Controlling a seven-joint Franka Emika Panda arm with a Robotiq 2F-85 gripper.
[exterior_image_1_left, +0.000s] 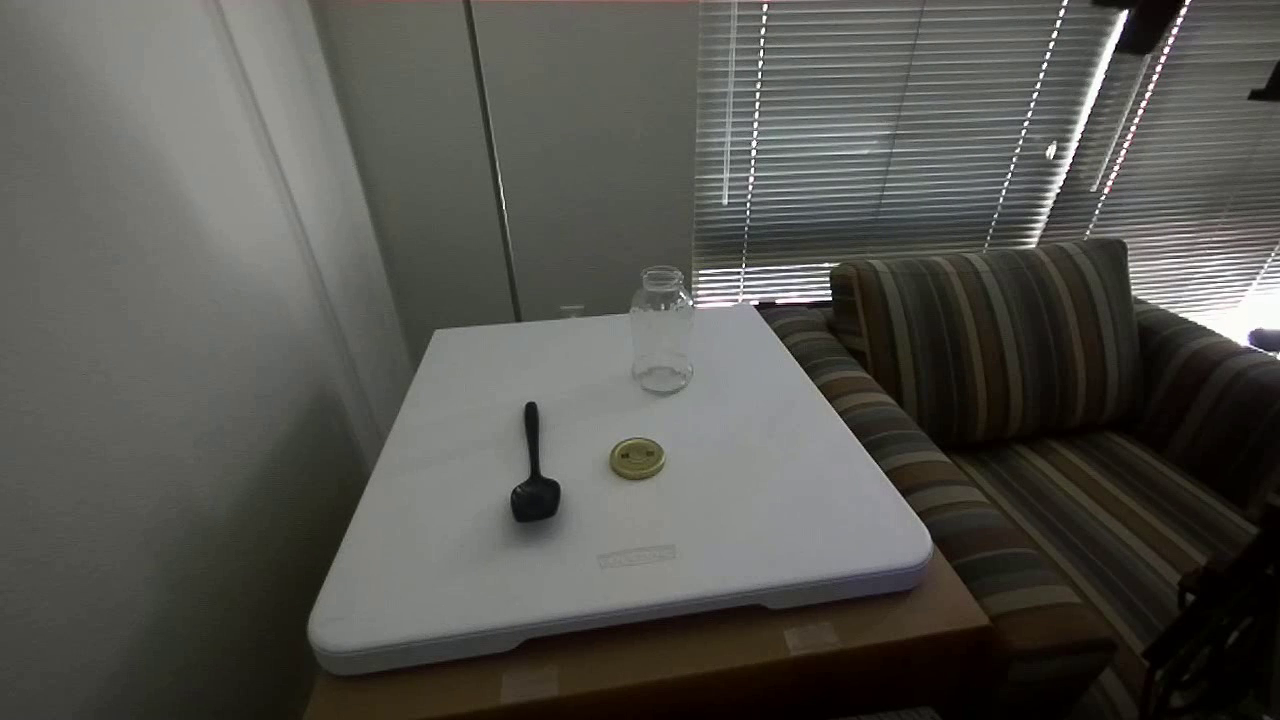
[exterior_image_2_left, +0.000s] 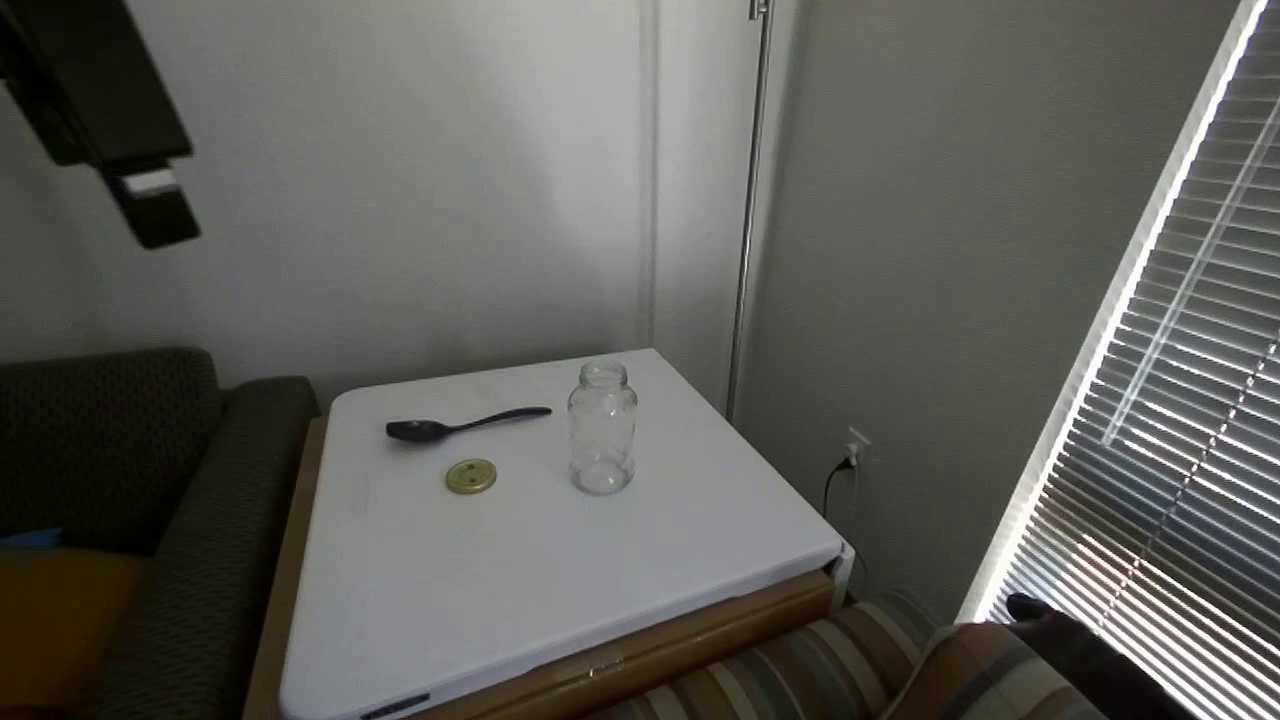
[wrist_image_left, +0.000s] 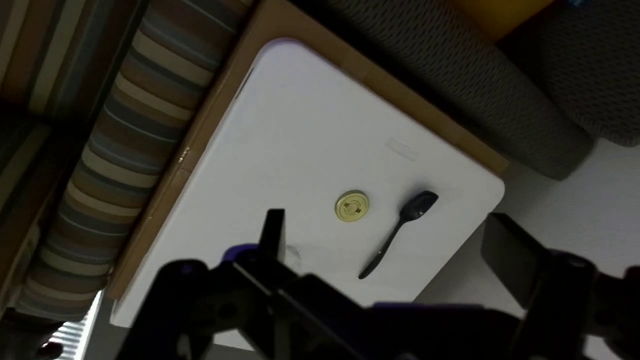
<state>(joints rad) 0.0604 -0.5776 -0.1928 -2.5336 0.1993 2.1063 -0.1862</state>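
Claw (wrist_image_left: 386, 225) spread wide, nothing held; wrist view: black spoon (wrist_image_left: 409, 214) slants, bowl (wrist_image_left: 421, 204) upper right; jar (exterior_image_2_left: 603, 430) upright.

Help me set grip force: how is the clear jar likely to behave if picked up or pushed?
The clear jar looks like glass, so it is probably stiff and fragile. Standing upright and taller than wide, it may tip if pushed near the top, and its round body could then roll.
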